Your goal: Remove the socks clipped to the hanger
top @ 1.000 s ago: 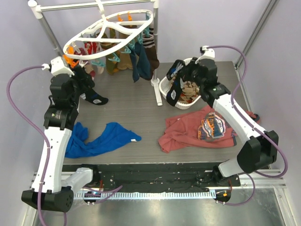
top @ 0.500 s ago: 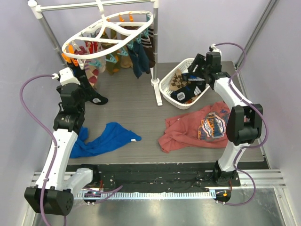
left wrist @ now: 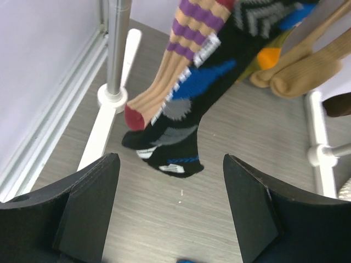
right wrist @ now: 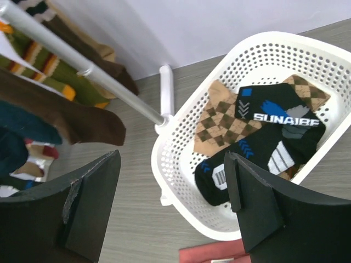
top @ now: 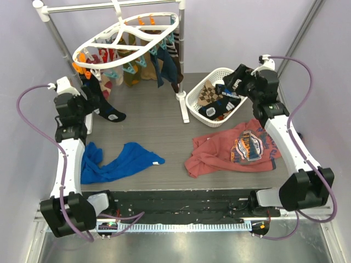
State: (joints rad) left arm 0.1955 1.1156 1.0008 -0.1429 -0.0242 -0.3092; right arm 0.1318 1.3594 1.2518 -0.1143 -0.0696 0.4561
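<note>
Skirting the rail (top: 109,5) at 12 o'clock, open tabletop (top: 159,123) runs down toward 6. The hanger (top: 127,34), a tilted white oval, hangs at 11 o'clock. The socks (top: 164,68) are clipped round its rim: striped, tan, navy, brown. Left gripper (left wrist: 173,208) gapes empty, with a black sock (left wrist: 175,137) just ahead. Right gripper (right wrist: 173,203) gapes empty above the basket (right wrist: 181,164) at 2 o'clock.

We note white hanger (top: 126,35) with orange and teal clips (top: 81,57). We see black patterned sock (left wrist: 175,134) marked blue, grey, white; tan sock (left wrist: 162,82) with purple stripes, red toe. White lattice basket (right wrist: 175,148): inside, tan-brown argyle sock (right wrist: 219,120), black lettered sock (right wrist: 282,118) with white text. Blue shirt (top: 123,160); red shirt (top: 216,153), printed; grey wood-grain table (top: 153,126).
</note>
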